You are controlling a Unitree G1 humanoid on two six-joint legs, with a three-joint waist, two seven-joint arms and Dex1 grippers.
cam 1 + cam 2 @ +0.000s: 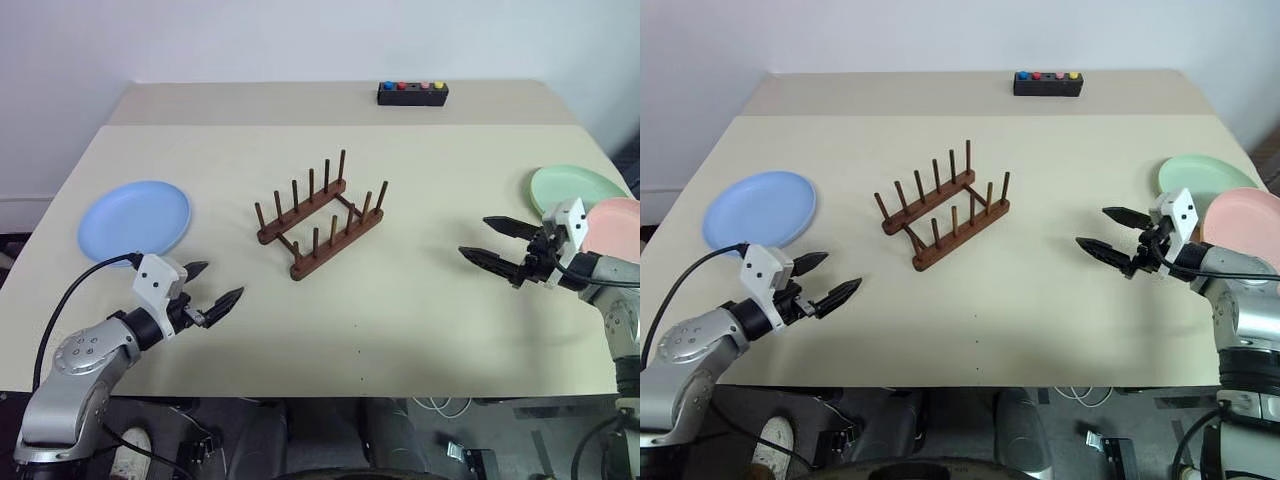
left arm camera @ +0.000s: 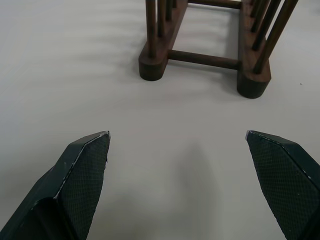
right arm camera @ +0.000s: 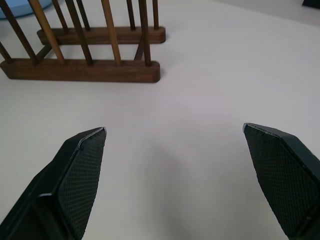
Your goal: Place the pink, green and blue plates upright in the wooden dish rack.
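Looking down from the head, the left gripper hovers over the table with its fingers spread wide and nothing between them. The blue plate lies flat just behind and outboard of it, closer to this gripper than to the other. The right gripper is likewise wide and empty; the pink plate rests tilted just behind its wrist, overlapping the green plate, which sits a little farther back. The dish rack stands empty between the two grippers, its long axis running diagonally, the near end toward the left arm. A small black button box sits at the far edge, well apart.

From the left wrist, that gripper's fingertips frame bare table, and the rack's end lies straight ahead, seen along its length.

From the right wrist, the open fingertips point at the rack's long side, ahead and off to one side.

Each gripper probably has to swing back toward its own plate first; the left seems best placed for the blue one.
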